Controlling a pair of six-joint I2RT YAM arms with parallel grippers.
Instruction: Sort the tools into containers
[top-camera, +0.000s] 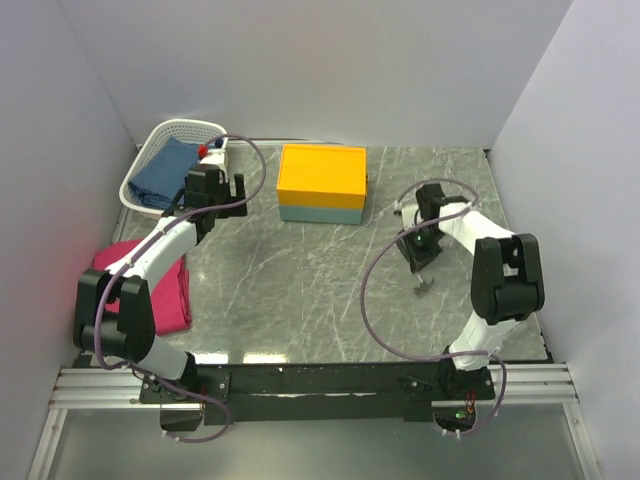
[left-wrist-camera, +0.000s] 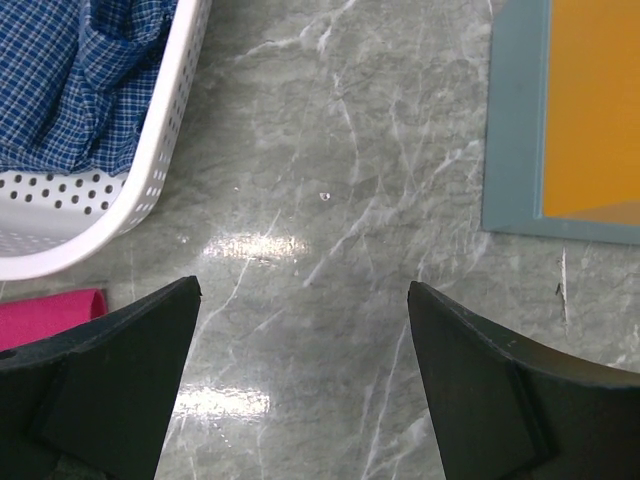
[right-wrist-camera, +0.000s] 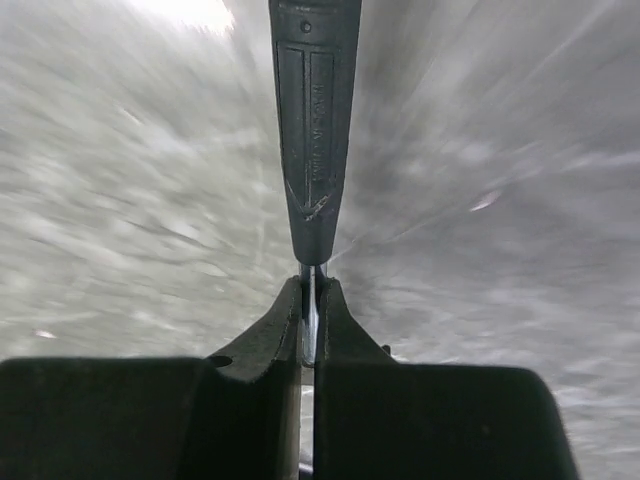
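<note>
At about 8 o'clock on the table (top-camera: 300, 290), at the left edge, lies a folded pink cloth (top-camera: 165, 290). Behind it, at about 10 o'clock, sits the white basket (top-camera: 185, 125). It has little holes in its side. A blue checked cloth (top-camera: 165, 172) is inside it. No tool can be seen in the basket.

The left pincer (left-wrist-camera: 303, 290) is over the bare table, between the basket and the box. Its two black fingers (left-wrist-camera: 110, 380) stand wide apart and there is nothing between them. From its own camera, the basket is at 10 o'clock and a corner of the box is at 2 o'clock.

The box (top-camera: 322, 172) sits at about 12 o'clock on the table. It has a yellow-orange top and a pale blue-grey bottom. Its top is closed.

At about 3 o'clock is the right pincer (right-wrist-camera: 312, 285). It is squeezed tight on the thin metal neck of the hammer (right-wrist-camera: 312, 120). The black handle sticks straight out past the fingertips. From above, a small grey bit of the hammer shows just under the pincer, toward 6 o'clock. The table behind it looks blurry. I cannot tell if the hammer touches the table.
</note>
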